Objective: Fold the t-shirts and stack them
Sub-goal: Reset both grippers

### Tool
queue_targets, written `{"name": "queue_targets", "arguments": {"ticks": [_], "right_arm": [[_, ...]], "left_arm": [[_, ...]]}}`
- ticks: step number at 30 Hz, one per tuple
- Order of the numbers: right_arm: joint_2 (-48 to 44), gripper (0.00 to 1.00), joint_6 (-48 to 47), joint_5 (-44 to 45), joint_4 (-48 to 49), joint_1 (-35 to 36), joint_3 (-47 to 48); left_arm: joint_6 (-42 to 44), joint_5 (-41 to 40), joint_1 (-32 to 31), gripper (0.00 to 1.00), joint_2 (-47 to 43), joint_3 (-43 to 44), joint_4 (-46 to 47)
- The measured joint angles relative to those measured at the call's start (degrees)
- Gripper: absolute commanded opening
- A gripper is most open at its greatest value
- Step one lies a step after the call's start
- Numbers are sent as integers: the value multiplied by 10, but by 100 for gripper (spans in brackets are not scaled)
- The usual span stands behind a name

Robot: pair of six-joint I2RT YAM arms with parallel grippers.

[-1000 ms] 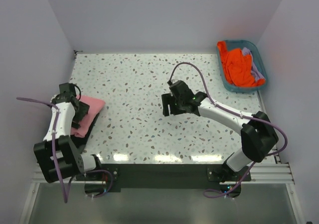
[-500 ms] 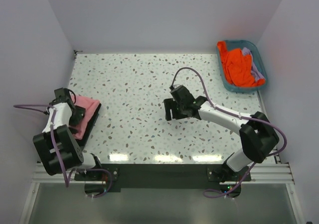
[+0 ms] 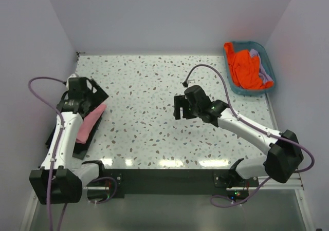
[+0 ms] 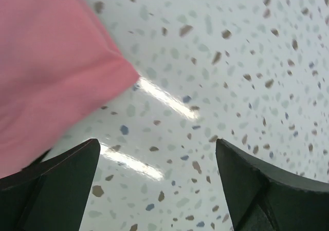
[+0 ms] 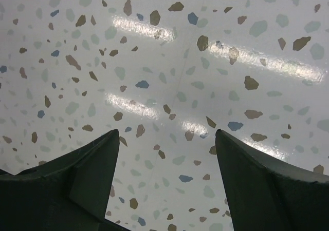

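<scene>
Closed in on three sides by plain, matte, pale lavender-grey panels: a back wall [image 3: 169, 15], a left wall [image 3: 31, 61] and a right wall [image 3: 308, 66]. Between them, a glossy white rectangular tabletop [image 3: 139, 77] in a terrazzo pattern, flecked with brown, grey and blue chips. Along its near edge, a flat black strip [image 3: 169, 178], flanked by a ribbed aluminium rail [image 3: 280, 178]. Below the rail, a dull grey-green surface [image 3: 169, 213], too plain to identify. Lit evenly from above, with short bright streaks of reflected light [image 3: 169, 162] in a row near the front of the tabletop. Seen from the wrist views, slanted white across the gloss among the chips.
</scene>
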Motion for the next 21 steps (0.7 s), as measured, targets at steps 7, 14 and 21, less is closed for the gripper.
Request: {"name": "queue_targets", "arguments": {"ticks": [7, 14, 21], "right_arm": [[-81, 82, 3, 44, -12, 0, -1], [-156, 84, 14, 70, -19, 0, -28], [-191, 85, 31, 100, -31, 0, -79]], "left_arm": [[-5, -33, -265, 100, 3, 3, 39], [-5, -76, -501, 99, 67, -17, 130], [5, -79, -530, 100, 81, -71, 185]]}}
